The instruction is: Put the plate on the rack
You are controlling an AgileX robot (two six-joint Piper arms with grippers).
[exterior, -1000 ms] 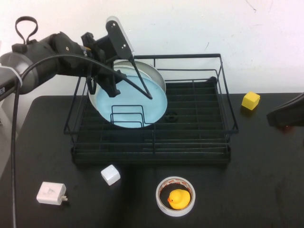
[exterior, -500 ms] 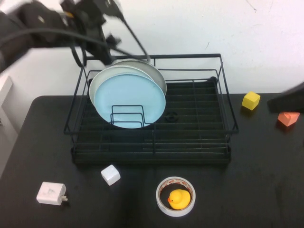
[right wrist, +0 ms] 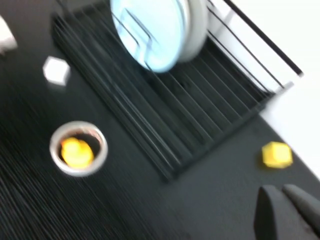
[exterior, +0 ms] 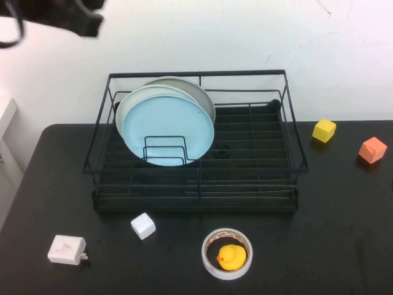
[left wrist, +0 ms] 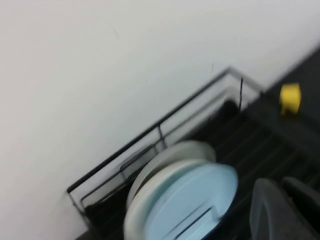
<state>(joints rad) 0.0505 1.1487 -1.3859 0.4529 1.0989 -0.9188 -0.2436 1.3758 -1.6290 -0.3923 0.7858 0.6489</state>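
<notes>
My left gripper is lifted high above the rack's far-left corner, fingers together, holding nothing. In the rack the light-blue plate stands on edge against the wire divider, two paler plates behind it. In front a tape ring encircles a duck. My right gripper, shut and empty, hangs over the table's right side.

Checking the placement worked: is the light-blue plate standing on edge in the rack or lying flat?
Standing on edge. The light-blue plate leans back against two other plates inside the rack, behind the wire divider; no tool touches it.
</notes>
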